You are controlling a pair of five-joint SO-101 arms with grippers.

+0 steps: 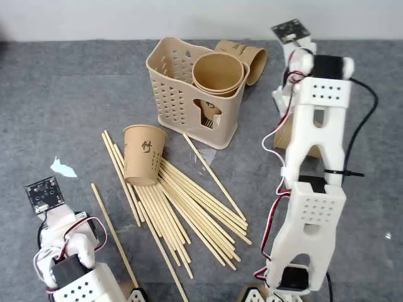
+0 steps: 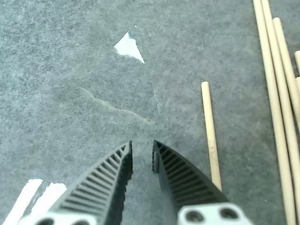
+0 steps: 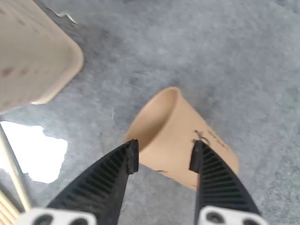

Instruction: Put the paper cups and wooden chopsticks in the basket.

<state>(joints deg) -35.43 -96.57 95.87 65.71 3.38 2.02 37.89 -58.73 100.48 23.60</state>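
Likely a robotics lab or hobby workshop bench. Told by 2 white plastic printed arms, left arm (image 1: 79,283) and right arm (image 1: 313,207), with bare wiring (image 1: 275,207) and exposed camera boards (image 1: 44,194), on a grey felt-covered table (image 1: 63,100) against a plain pale wall (image 1: 126,19).

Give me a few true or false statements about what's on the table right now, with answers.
Paper cups sit stacked inside the basket. True.
All chopsticks are in the basket. False: the chopsticks lie spread on the table.
The right gripper has its jaws open over a cup lying on its side. True.
The left gripper holds a chopstick. False: its jaws hold nothing; a lone chopstick lies on the table beside it.
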